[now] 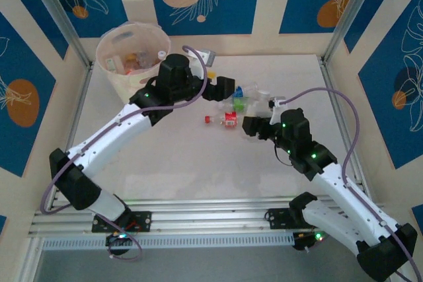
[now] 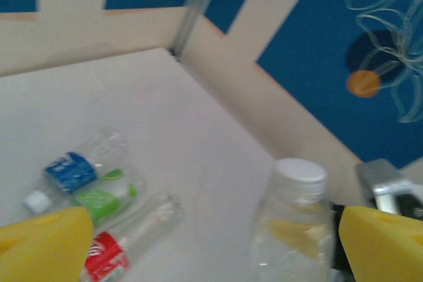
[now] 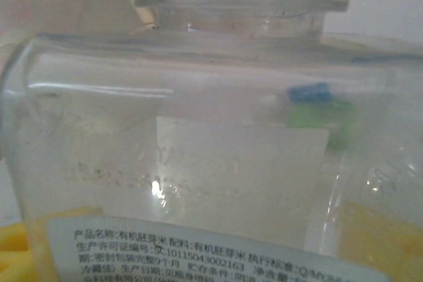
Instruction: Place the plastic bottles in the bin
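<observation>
You're mid-pick: left end effector (image 2: 213, 242) gapes empty short of the white-capped bottle (image 2: 294, 229); right end effector (image 1: 253, 127) straddles a clear bottle (image 3: 198, 130), grip unclear. Next, close left, carry to the far-left bin (image 1: 109, 64)

You can read a white label (image 3: 198, 255) low on the clear bottle (image 3: 198, 130) in the right wrist view. It carries Chinese print, "产品名称:有机胚芽米 配料:有机胚芽米", then the number 10115043002163. In the left wrist view, a red label (image 2: 106, 259) and a blue label (image 2: 71, 171) carry white marks too blurred to read.
</observation>
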### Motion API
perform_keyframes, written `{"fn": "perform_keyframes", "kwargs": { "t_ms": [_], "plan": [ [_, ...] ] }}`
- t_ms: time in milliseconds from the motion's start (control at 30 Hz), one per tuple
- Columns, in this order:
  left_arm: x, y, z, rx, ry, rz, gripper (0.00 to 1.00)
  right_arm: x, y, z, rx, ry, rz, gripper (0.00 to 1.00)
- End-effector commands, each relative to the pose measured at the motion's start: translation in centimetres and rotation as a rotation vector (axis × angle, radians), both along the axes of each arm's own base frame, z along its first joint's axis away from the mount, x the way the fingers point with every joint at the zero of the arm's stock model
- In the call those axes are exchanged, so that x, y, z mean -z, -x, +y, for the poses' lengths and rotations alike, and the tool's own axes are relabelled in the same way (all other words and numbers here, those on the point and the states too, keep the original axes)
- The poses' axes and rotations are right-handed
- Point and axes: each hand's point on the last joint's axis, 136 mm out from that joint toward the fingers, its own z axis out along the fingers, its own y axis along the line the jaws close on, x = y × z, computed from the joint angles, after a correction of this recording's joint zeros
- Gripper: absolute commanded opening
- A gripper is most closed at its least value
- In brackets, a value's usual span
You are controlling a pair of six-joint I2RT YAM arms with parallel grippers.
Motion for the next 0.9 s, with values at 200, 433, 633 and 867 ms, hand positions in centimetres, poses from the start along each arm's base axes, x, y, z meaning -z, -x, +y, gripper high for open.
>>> {"fn": "perform_keyframes", "kwargs": {
  "t_ms": [200, 433, 633, 867],
  "plan": [
    [-0.9, 4.3, -3.3, 0.277, -0.004, 0.05, 0.87, -3.9, 0.0, 4.3, -0.172, 0.022, -0.185, 0.58],
    [1.0, 3.6, -3.5, 0.256, -0.078, 0.073, 0.83, -4.5, 0.3, 5.7, -0.217, 0.025, -0.206, 0.58],
    [1.9, 2.9, -3.2, 0.232, -0.146, 0.059, 0.82, -5.0, 0.7, 6.4, -0.245, 0.031, -0.217, 0.58],
    [2.0, 3.4, -3.7, 0.273, -0.141, 0.07, 0.72, -4.7, 0.6, 6.9, -0.257, 0.05, -0.209, 0.58]
  ]
}}
